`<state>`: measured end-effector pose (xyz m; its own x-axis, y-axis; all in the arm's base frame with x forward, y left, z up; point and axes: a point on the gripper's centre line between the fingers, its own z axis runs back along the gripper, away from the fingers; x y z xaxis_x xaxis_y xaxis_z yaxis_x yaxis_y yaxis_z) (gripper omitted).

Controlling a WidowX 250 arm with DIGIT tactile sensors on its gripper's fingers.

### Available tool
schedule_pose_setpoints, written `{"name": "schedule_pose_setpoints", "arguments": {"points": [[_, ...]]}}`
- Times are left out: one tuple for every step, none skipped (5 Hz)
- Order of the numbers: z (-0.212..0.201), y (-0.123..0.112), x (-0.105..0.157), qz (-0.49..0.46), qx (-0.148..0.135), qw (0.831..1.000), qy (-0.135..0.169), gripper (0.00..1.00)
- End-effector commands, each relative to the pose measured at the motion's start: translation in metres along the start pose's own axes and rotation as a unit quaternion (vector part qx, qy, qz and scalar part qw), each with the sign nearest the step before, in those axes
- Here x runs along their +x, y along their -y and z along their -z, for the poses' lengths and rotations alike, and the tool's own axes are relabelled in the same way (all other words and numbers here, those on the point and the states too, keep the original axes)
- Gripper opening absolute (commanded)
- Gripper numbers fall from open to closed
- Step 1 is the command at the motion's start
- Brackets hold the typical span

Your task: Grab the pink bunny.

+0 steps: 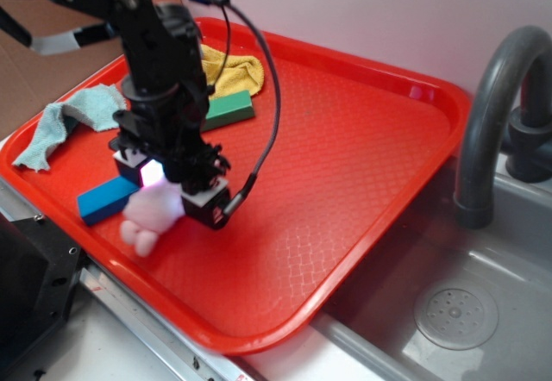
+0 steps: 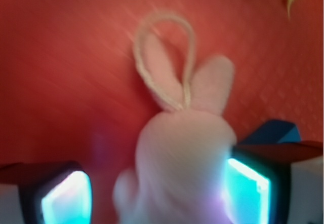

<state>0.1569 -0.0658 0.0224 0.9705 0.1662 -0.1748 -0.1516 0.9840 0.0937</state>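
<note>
- Small pale pink plush bunny [image 2: 177, 158]: soft, matt, fuzzy cloth.
- Red plastic tray [image 1: 362, 140]: semi-gloss, fine diamond texture.
- Grey metal sink basin [image 1: 466, 303]: dull sheen.

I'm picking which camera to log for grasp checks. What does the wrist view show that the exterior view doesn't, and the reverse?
Wrist only: the bunny's ears and white loop, and the lit finger pads either side of its body, the right one touching, a gap on the left.

Exterior only: the green block and yellow cloth in full, the blue-green cloth, sink and faucet.

Both: the pink bunny between the gripper fingers, the blue block, the red tray.
</note>
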Motion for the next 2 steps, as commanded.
{"name": "schedule_pose_setpoints", "arguments": {"points": [[0.0088,-0.0002,0.0020,0.002,0.002,1.000,0.008,0.00],[0.0047,-0.0012,0.0016,-0.003,0.001,1.000,0.012,0.00]]}}
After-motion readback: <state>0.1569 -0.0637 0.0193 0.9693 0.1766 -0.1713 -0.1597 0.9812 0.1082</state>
